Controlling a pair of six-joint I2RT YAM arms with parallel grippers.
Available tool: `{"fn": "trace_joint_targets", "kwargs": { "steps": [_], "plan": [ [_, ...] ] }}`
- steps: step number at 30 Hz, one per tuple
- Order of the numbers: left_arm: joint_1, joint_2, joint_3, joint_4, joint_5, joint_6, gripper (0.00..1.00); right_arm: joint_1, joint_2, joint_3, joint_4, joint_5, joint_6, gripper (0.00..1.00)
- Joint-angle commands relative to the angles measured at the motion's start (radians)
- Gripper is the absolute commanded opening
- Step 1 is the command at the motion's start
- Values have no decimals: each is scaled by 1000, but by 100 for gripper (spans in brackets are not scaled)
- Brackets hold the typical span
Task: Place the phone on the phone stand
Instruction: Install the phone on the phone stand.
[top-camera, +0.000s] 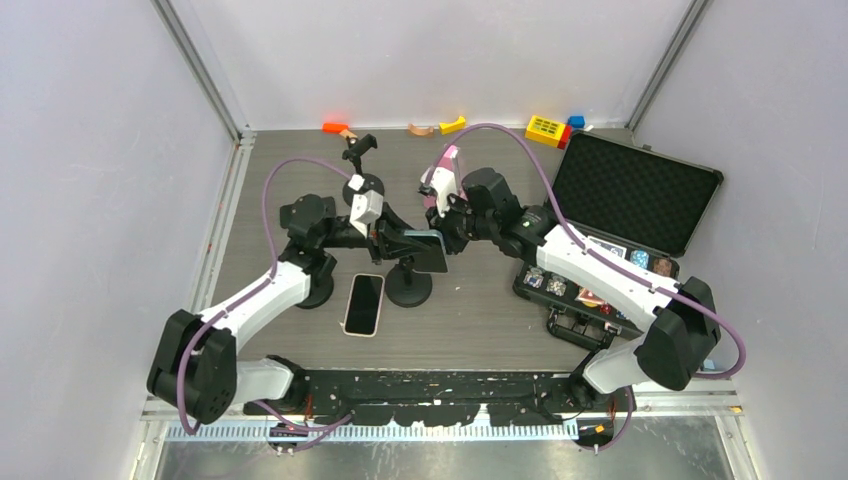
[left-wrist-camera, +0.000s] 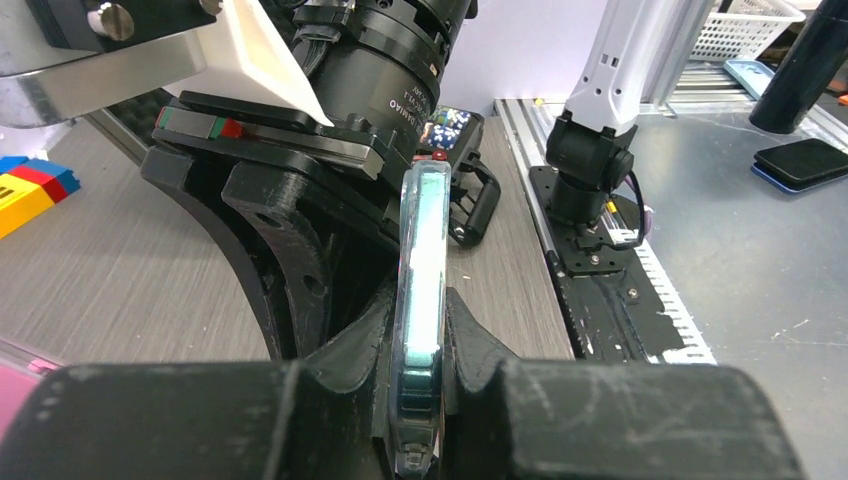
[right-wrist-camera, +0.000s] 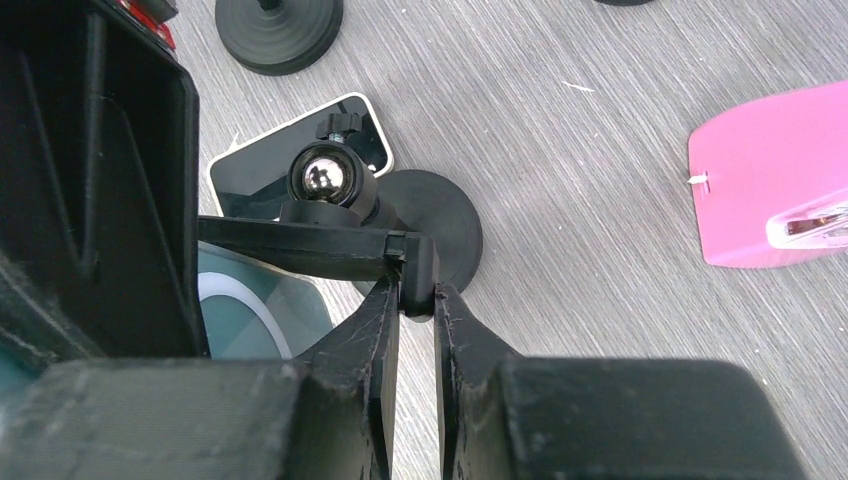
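Two grippers: both clamped on something, tips close together over the middle of the table (top-camera: 480, 310).
Left gripper (left-wrist-camera: 421, 345): closed on the phone (left-wrist-camera: 422, 225), pinching its two flat faces. The phone shows edge-on between the fingers (left-wrist-camera: 345, 350) in the left wrist view.
Right gripper (right-wrist-camera: 416, 300): closed on the end of the holder bar (right-wrist-camera: 300, 245) of the phone stand (top-camera: 408, 285), with a pad touching it on each side.
Phone: off the table, held up, dark screen, teal edge. It is right beside the holder bar and over the stand's round base in the top view. Cannot tell if it is seated in the holder.
Phone stand: black, round base flat on the table, shiny ball joint (right-wrist-camera: 324, 178) at the holder bar.
Second phone (top-camera: 363, 304): white rim, lying flat with the screen up, just left of the stand base, apart from both grippers.
Second stand (top-camera: 360, 147): black, farther back, behind the left gripper.
Pink object (top-camera: 447, 165): just behind the right gripper. Cannot tell what it is.
Open case (top-camera: 635, 190): right side of the table, lid up, small items in the lower half.
Toy blocks (top-camera: 546, 130): along the far edge by the back wall.
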Motion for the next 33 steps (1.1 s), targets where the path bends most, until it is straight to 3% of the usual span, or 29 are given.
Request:
{"fn": "trace_joint_targets", "kwargs": {
  "steps": [1, 15, 33],
  "plan": [
    [8, -50, -39, -47, -52, 29, 0, -26, -33, -31, 53, 100, 68, 0],
    [12, -39, -37, -93, -58, 28, 0, -68, -64, -91, 110, 82, 93, 0],
    [30, -120, -47, -321, -185, 119, 0, -96, -83, -137, 162, 111, 104, 0]
  ]
}}
